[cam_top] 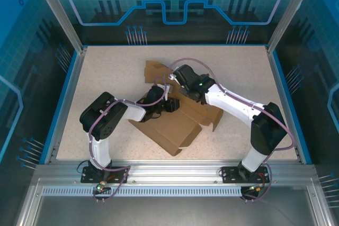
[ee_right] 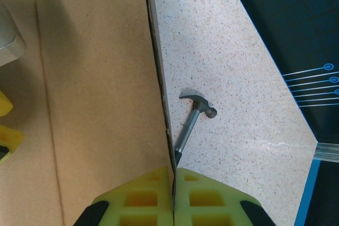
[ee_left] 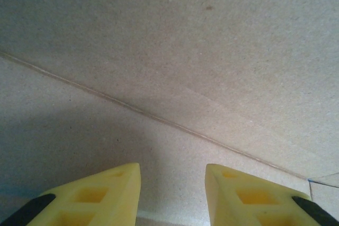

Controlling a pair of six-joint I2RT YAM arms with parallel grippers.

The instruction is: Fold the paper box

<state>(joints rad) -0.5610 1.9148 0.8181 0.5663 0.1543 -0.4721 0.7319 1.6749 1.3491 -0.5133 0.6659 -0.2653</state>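
**Box partly hidden beneath my arms**

The speckled surface (cam_top: pixel 106 72) carries the paper box (cam_top: pixel 172 130) at its middle, and my arms cover much of it. My right pincer (ee_right: pixel 173 175) pinches a box edge; my left pincer (ee_left: pixel 172 169) stands spread over blurred cardboard. The hammer (ee_right: pixel 192 123) lies just beside that edge, its handle end hidden.

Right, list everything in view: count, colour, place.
box: one, brown cardboard, middle of the table, partly folded, flaps spread.
hammer: one, small, dark grey, lying on the table beside a box edge.
table: one, speckled off-white, blue rim.
left gripper: one, yellow fingers, apart, facing bare cardboard.
right gripper: one, yellow fingers, closed on a box edge, near the hammer.
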